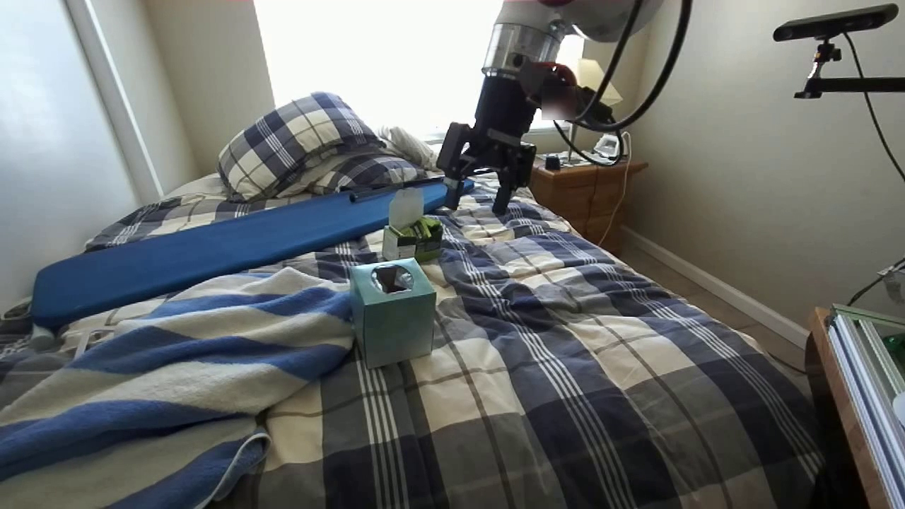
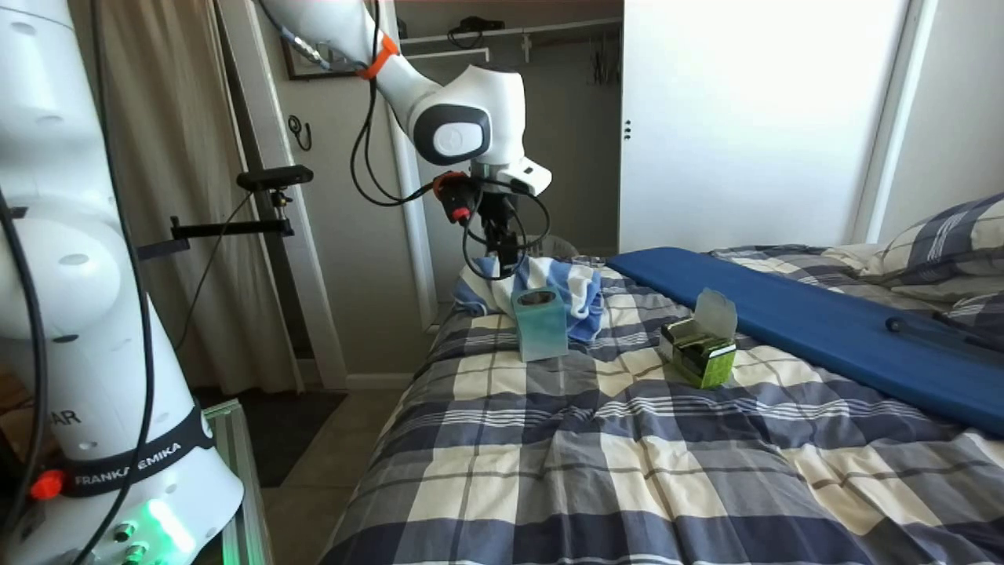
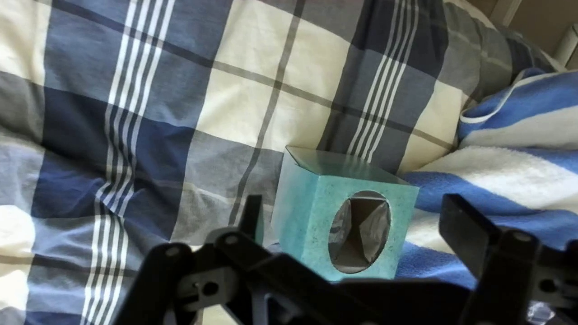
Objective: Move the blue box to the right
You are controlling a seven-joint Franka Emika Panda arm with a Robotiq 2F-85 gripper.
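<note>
The rumpled plaid bed [image 1: 608,367] fills my foreground. On it stands the blue box [image 1: 393,322], just beside a striped towel [image 1: 233,346]. My gripper [image 1: 476,202] hangs above the bed, jaws spread apart. Farther back lie a blue board [image 1: 233,244] and pillows [image 1: 297,145], then a glaring window [image 1: 389,56]. I can't tell whether box and towel touch; my arm [image 1: 522,49], cut off at the top edge, partly hides a lamp [image 1: 594,73].

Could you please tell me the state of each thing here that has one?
Gripper: open, holding nothing
Blue box: upright, open on top, seemingly empty
Green box: open, flap raised
Striped towel: rumpled
Long blue board: lying flat
Robot base light: glowing green
Closet: partly open
Lamp: cannot tell whether lit
</note>
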